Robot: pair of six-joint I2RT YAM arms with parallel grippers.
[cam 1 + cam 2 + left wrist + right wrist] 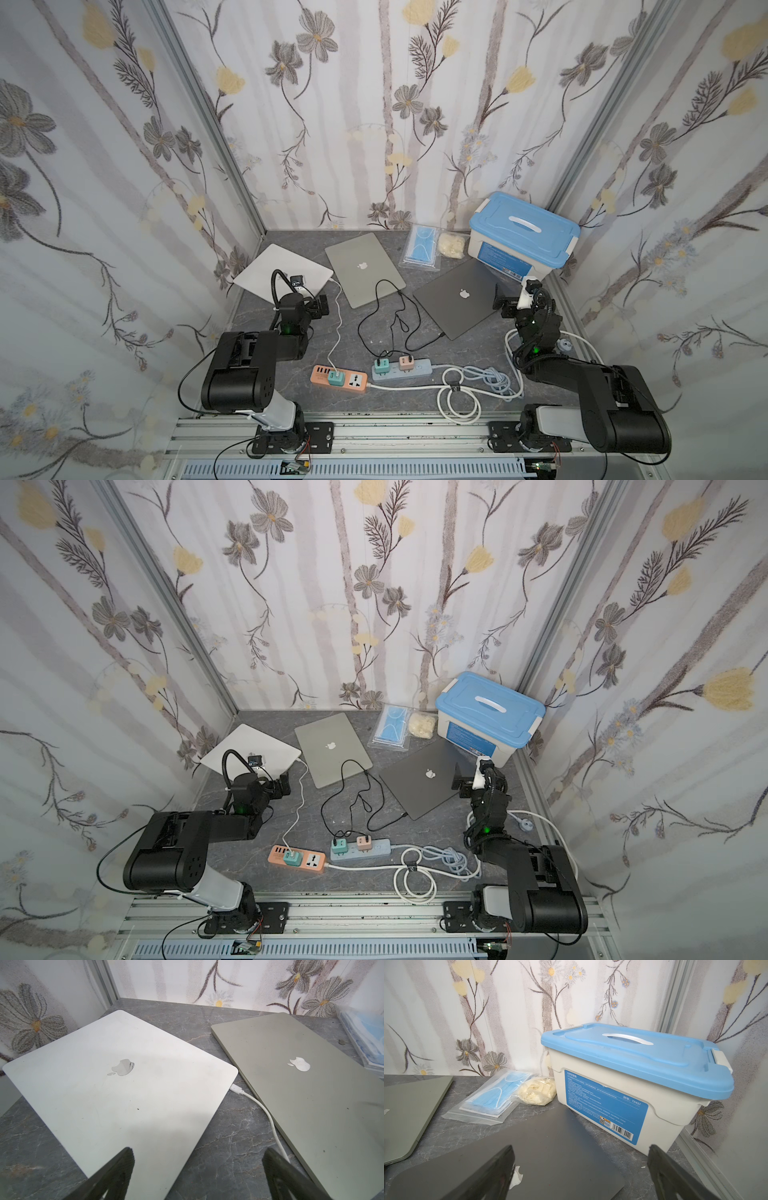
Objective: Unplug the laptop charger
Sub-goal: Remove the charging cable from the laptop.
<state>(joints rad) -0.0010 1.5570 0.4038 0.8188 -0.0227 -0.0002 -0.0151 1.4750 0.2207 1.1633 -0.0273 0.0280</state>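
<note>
In both top views the job is, by my reading, only just beginning: the white cable (338,328) is running from the silver laptop (282,270) at the far left down to a teal adapter (335,377) sitting in the orange power strip (357,383), and nothing is being gripped. The left gripper (322,308) is hanging just beside that laptop's near corner, its arm bending at the elbow and reaching forward low over the table (478,345), while the right gripper (500,305) is hovering over the dark laptop (457,299), its arm folding up more steeply. In the left wrist view the left gripper (197,1150) is showing its jaws spread wide and empty, one finger over the silver lid and one over the white cable, and the white connector (235,1088) is sitting plugged into the laptop's side edge, a little ahead of the jaws. The next move, I judge, is calling for easing forward and down until the jaws are straddling that connector, closing on it, then drawing it straight out along the cable's line. In the right wrist view the right gripper (581,1147) is likewise gaping and empty above the dark lid, facing the blue-lidded box (633,1059), with no charger showing there
</note>
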